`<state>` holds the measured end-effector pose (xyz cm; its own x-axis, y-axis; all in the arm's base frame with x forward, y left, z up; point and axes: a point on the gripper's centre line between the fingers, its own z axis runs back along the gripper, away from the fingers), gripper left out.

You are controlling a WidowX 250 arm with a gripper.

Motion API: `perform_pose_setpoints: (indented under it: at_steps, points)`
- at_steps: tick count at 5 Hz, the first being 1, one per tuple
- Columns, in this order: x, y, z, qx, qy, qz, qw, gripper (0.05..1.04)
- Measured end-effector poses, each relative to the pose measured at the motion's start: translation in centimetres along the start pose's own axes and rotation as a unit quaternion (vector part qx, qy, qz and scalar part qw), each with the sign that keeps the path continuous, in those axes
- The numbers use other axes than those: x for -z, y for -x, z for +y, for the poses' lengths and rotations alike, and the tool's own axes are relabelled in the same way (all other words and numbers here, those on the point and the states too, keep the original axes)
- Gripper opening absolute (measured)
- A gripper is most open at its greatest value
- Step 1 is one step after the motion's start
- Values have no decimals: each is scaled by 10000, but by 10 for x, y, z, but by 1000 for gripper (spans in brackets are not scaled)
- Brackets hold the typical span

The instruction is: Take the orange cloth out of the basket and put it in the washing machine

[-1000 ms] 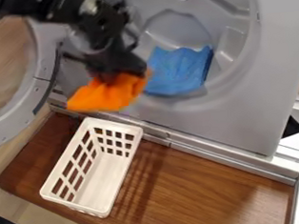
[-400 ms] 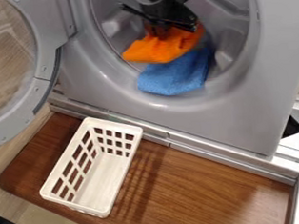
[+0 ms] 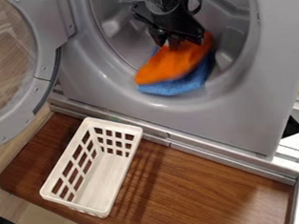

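Orange cloth [image 3: 175,64] lies under the tool [image 3: 167,43] w/in the drum [image 3: 134,52] opening of the front-load washer [image 3: 241,113]. Tool state: letting go at the cloth's upper edge approx. mid-length, fabric bunched at the tips. Key relation: most of the cloth lies at 7 o'clock from the tool, w/ a smaller bit out at 2-3 o'clock, so its long axis runs approx. 8 to 2. Blue cloth [image 3: 174,87] is at 6 o'clock from the tips, partly covered by the orange in this view; can't tell if they touch.

Step in hand, my read: placing, nearly done. Basket [image 3: 104,176] sits on the bench [image 3: 195,192] at 7 o'clock from the tool, outside the washer; door [image 3: 47,67] is swung open at 8-9 o'clock.

Next move prob. = open further, then back out gently, as the 8 o'clock end is nearest the front lip & would be the part to slide out. Risk: as it's let go here, that end could slump twd the lip; also fabric may cling to the tips on backing out, or blue could get dragged along.
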<state>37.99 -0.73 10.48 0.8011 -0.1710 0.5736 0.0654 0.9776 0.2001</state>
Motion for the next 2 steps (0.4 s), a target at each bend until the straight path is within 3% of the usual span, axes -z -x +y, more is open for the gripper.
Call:
perform_pose_setpoints:
  at_steps: [1, 2]
  points:
    - [2, 8, 0, -9, -65, 100, 9999, 791]
    - [3, 15, -5, 7, -89, 205, 9998, 1003]
